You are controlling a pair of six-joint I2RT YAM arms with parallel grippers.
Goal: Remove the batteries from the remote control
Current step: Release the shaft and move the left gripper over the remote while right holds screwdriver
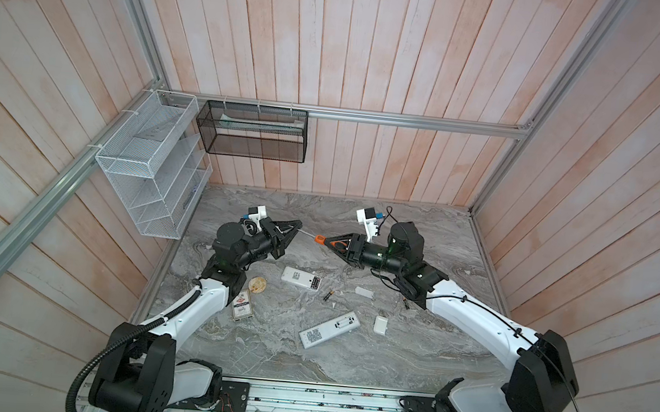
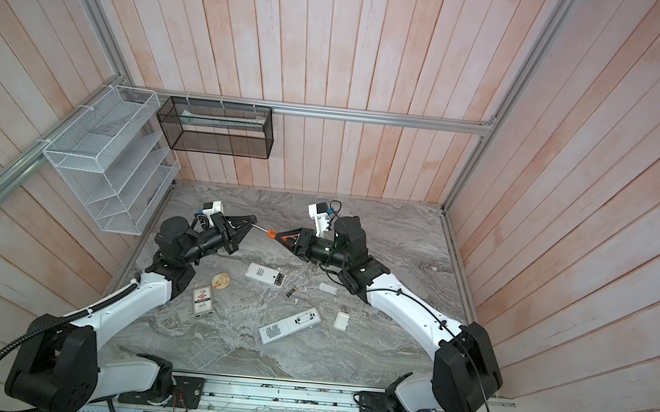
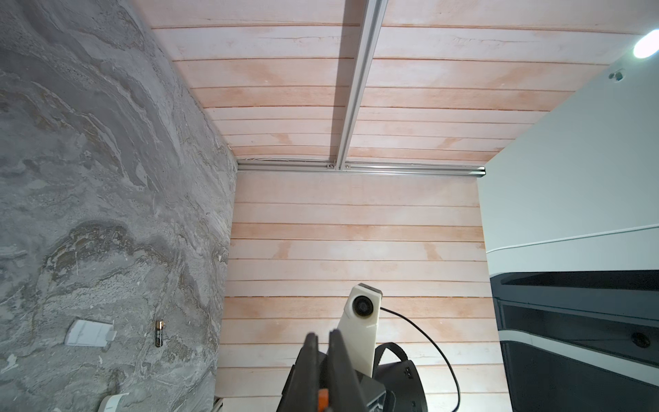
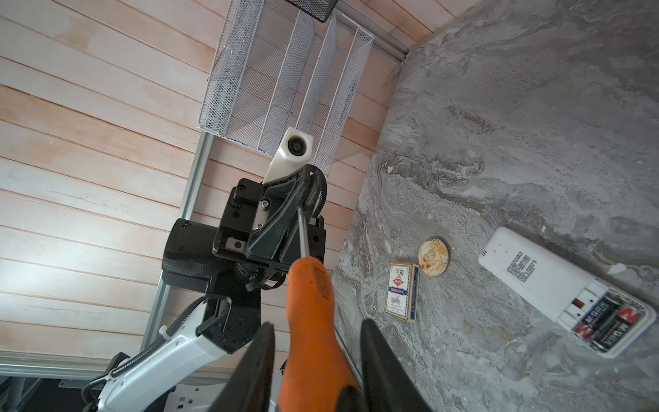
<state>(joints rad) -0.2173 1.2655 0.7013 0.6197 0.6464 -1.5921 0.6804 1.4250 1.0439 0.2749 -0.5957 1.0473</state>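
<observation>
Passing the screwdriver (image 1: 318,238) in the air, it seems: the left gripper (image 1: 297,228) pinches the metal tip shut so the right gripper (image 1: 328,241) can take the orange handle (squeezing yet? I cannot tell). Two batteries (image 4: 606,323) sit in the remote (image 4: 535,271) on the desk (image 4: 535,107), maybe waiting to be pried out.

Both top views look steeply down over my whole bench (image 1: 262,354) from its front. Close in, my left wrist camera (image 4: 296,144) and right wrist camera (image 3: 363,305) face each other.

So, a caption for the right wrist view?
Left gripper pinches the screwdriver shaft, right gripper flanks its orange handle; batteries sit in the open remote.
</observation>
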